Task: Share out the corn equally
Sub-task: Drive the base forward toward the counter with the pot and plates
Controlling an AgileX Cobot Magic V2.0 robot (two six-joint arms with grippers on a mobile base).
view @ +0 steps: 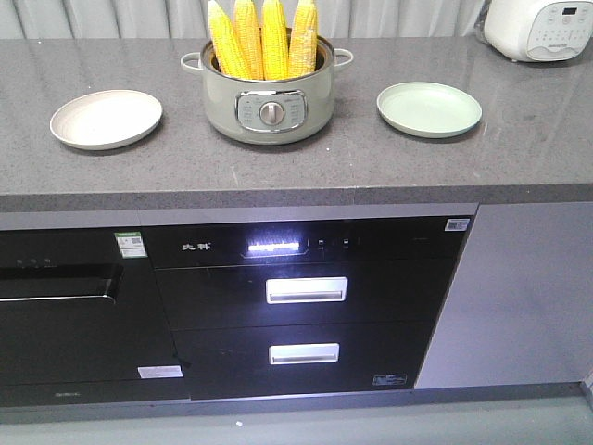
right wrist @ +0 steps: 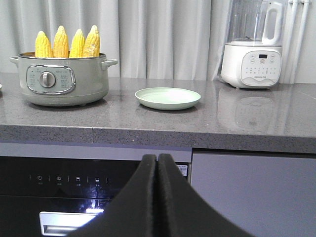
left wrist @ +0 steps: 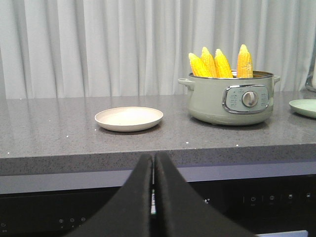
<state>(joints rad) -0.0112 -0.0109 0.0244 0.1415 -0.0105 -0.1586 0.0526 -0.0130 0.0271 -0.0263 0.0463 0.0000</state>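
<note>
Left tool (left wrist: 152,159), right tool (right wrist: 157,160) — closed, empty

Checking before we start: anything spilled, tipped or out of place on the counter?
Nothing stands out. Four corn cobs stand upright in the pot, an empty beige plate and green plate flat either side. Left claw and right claw are shut.

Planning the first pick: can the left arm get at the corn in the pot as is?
Probably yes. Four corn cobs stand upright out of the lidless electric pot, tips exposed, nothing in front. The left gripper is shut and below the counter, so it must rise and open.
</note>
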